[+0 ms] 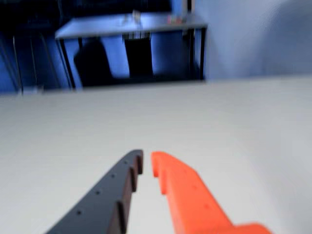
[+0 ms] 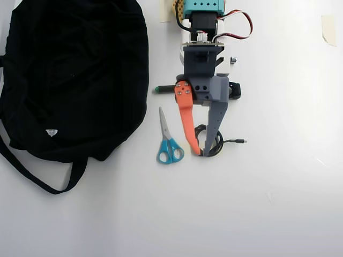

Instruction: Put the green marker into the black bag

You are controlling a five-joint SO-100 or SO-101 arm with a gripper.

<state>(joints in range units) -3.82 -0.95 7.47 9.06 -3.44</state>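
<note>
In the overhead view, we start at the left with the black bag (image 2: 75, 75), a big soft heap of fabric with its straps trailing toward the lower left. It lies flat, and we cannot make out an open mouth from here. Just right of its edge sits the green marker (image 2: 164, 89), lying crosswise with its small green end poking out toward the bag; the rest of its barrel runs under the arm and is mostly hidden. Below it lie the blue-handled scissors (image 2: 169, 143), and further right a coiled black cable (image 2: 211, 143) sits beneath the fingertips.

The gripper (image 2: 202, 151) hangs over that cable, past the marker, empty. Its orange and grey fingers nearly meet at the tips, with only a thin gap, which the wrist view confirms (image 1: 146, 163) over bare table (image 1: 234, 122).

We judge the marker light, stiff and smooth, likely to roll if nudged sideways. We would grasp it across the middle of the barrel, fingers square to its length, once the arm draws back enough to uncover it. The bag will sag and give no firm rim.
</note>
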